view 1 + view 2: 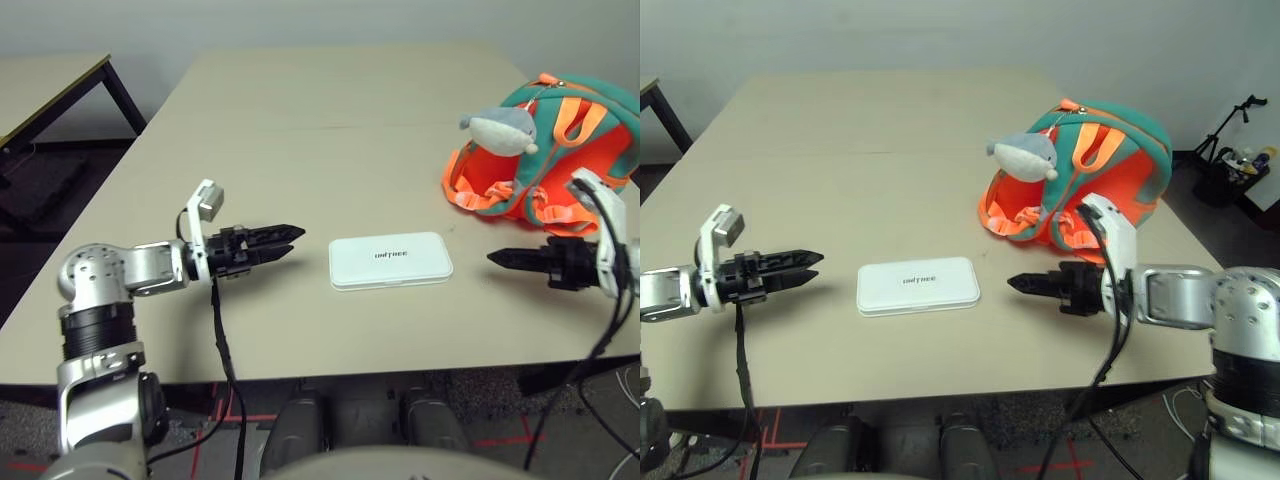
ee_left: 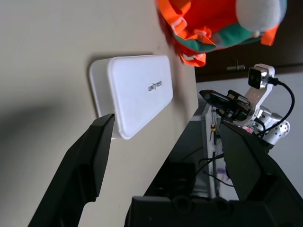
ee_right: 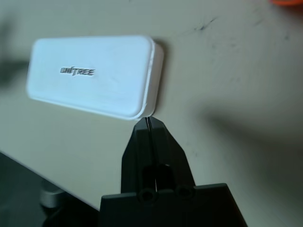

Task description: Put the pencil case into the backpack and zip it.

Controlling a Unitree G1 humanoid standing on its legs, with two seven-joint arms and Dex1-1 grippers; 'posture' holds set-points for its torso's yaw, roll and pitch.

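The white pencil case (image 1: 390, 262) is laid flat on the table (image 1: 300, 130), between the two grippers. The left gripper (image 2: 163, 127) is held with its fingers spread; the right gripper's (image 3: 148, 118) are pressed together. The backpack (image 1: 1120, 140) is placed beyond the right gripper, its plush shark (image 1: 1025, 157) attached.

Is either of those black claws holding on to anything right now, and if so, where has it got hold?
Neither holds anything: the left claw is open, the right claw is shut on nothing, and the white case lies on the table between them.
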